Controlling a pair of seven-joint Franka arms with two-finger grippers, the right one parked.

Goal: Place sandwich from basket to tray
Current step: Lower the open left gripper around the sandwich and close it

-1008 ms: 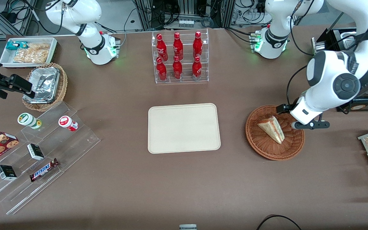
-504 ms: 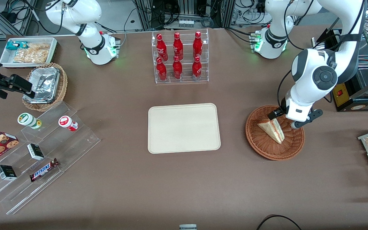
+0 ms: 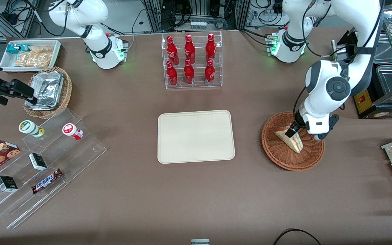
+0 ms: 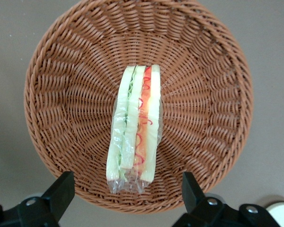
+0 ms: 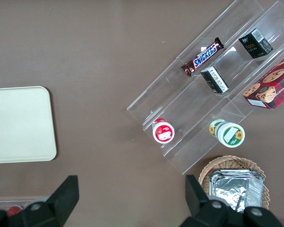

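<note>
Gripper (image 4: pixel 125 201) poised directly above the sandwich (image 4: pixel 135 130), fingers (image 4: pixel 61 189) spread wide, one to each side of the wedge, nothing held. Not touching the bread as far as the wrist view shows. Sandwich lying in the basket (image 4: pixel 213 71), standing on edge with cut face up toward the gripper, red and green layers visible, clear wrap around it. In the front view, gripper (image 3: pixel 293 131) low over the basket (image 3: pixel 279 154), one dark fingertip overlapping the end of the sandwich (image 3: pixel 294 141) farther from the camera. Tray (image 3: pixel 196 136) flat on the table, well apart from the gripper, toward the parked arm's end. Rack of red bottles (image 3: pixel 191 59) farther from the camera than the tray.
</note>
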